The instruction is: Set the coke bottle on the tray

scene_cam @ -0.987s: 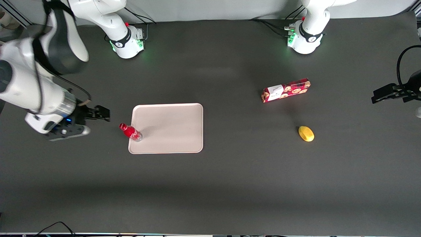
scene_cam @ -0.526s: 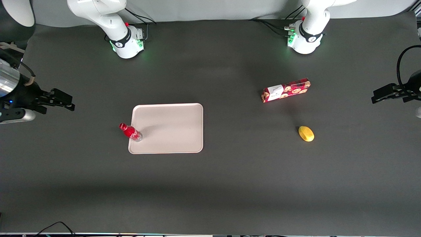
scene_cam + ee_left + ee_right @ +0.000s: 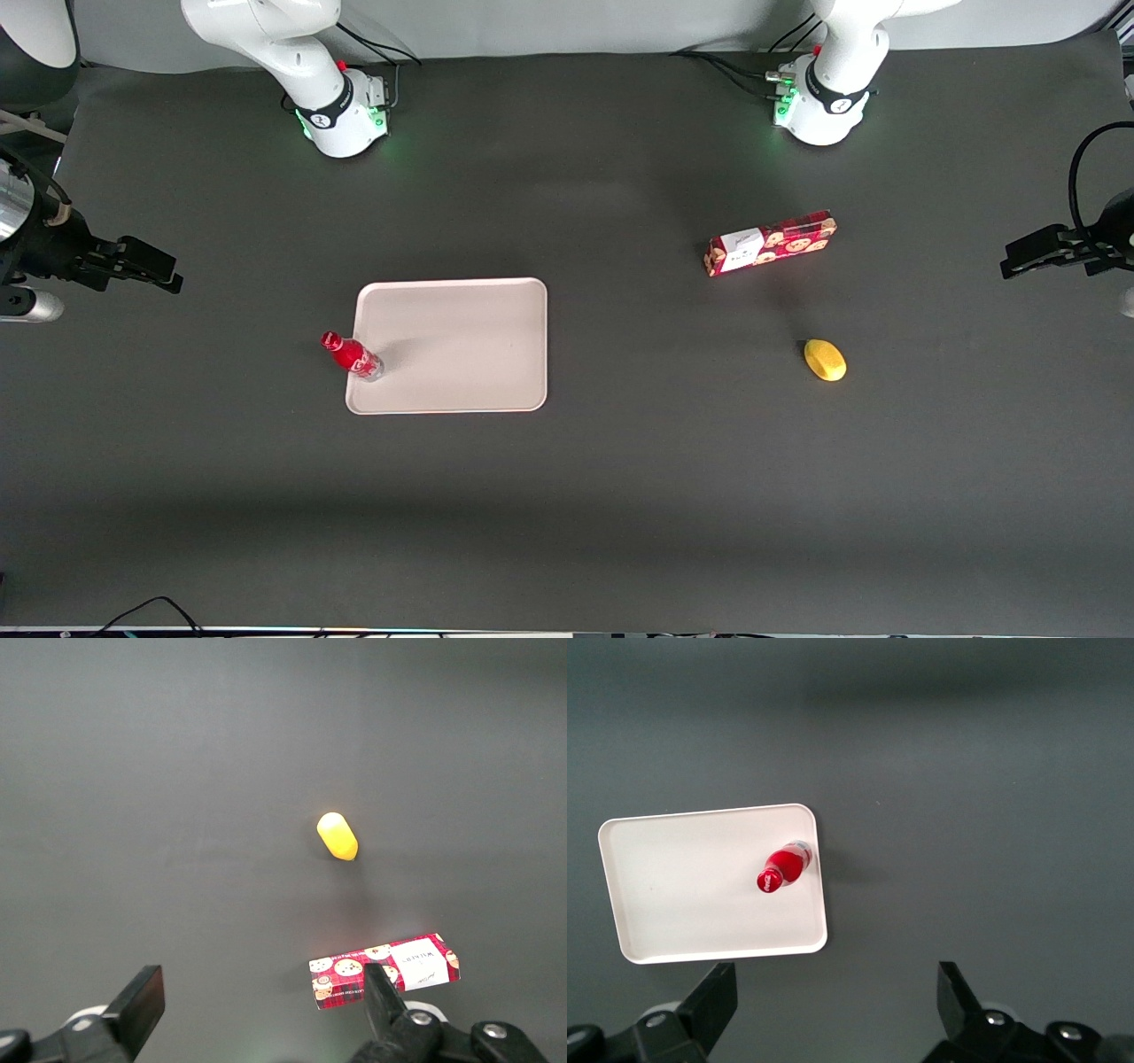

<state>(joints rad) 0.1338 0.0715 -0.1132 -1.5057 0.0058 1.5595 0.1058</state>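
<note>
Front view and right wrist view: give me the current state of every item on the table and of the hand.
Small red coke bottle with red cap: upright, standing just inside the tray's rim, free of the hand.
Pale pinkish-white rectangular tray: flat on the table, holding only the bottle.
Hand: open, empty, off toward the working arm's end.
Long red cookie box: lying flat.
Yellow oval object: lying on the table.

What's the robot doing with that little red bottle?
Right now nothing is holding it. The coke bottle stands upright on the tray, just inside the rim at the end toward the working arm. The gripper is out over the bare table at that end, well away from the tray, with its fingers open and empty. A cookie box and a yellow thing lie untouched toward the parked arm's end.
</note>
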